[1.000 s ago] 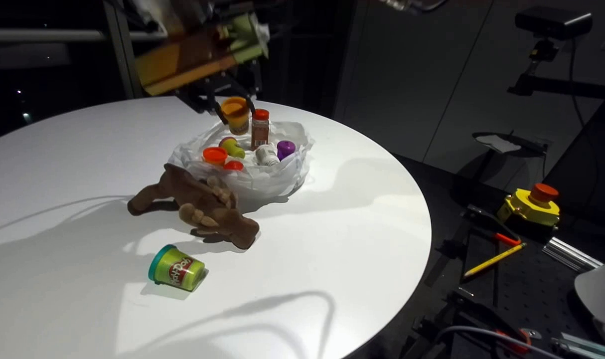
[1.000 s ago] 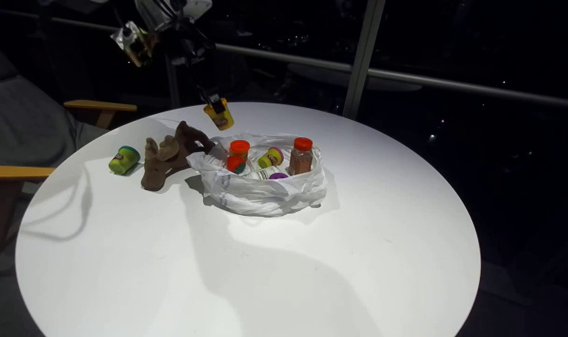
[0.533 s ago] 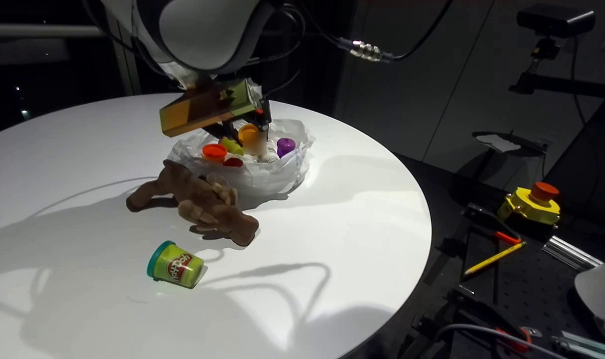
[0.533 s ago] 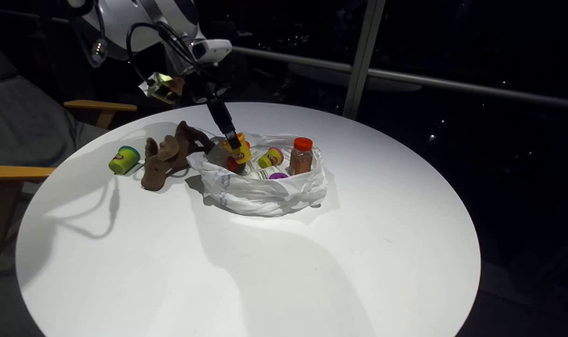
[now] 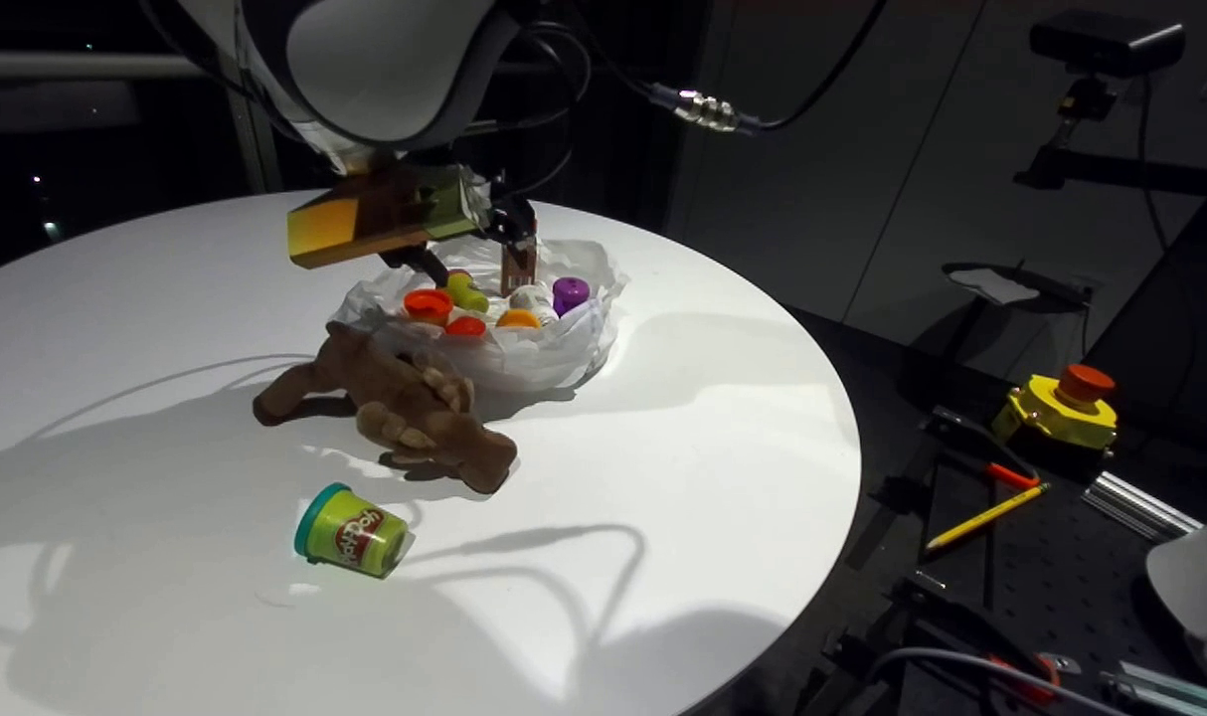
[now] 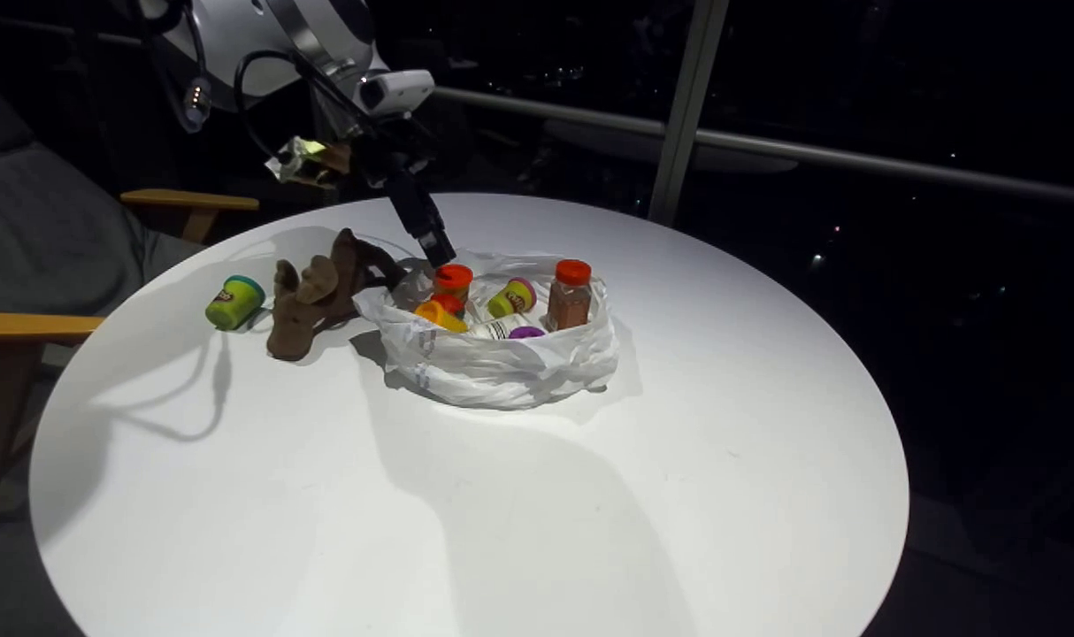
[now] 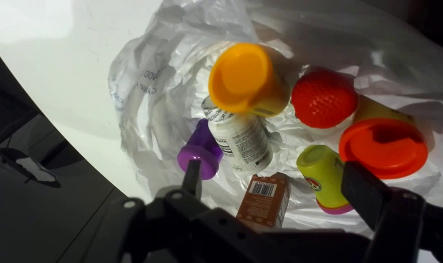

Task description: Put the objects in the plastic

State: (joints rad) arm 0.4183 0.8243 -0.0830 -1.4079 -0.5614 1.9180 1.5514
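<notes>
Round white table (image 6: 723, 460): a yellow tub (image 7: 243, 78) rests inside a crumpled plastic bag (image 6: 502, 372); above it hangs the gripper (image 7: 272, 171), jaws apart. Just beside the bag, a brown plush toy (image 5: 390, 388); farther out, a green tub (image 5: 355, 532) on its side.

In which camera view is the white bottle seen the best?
The wrist view: the white bottle appears large there, its side print showing, though the yellow tub overlaps it slightly. Both exterior views show it small and partly hidden.
</notes>
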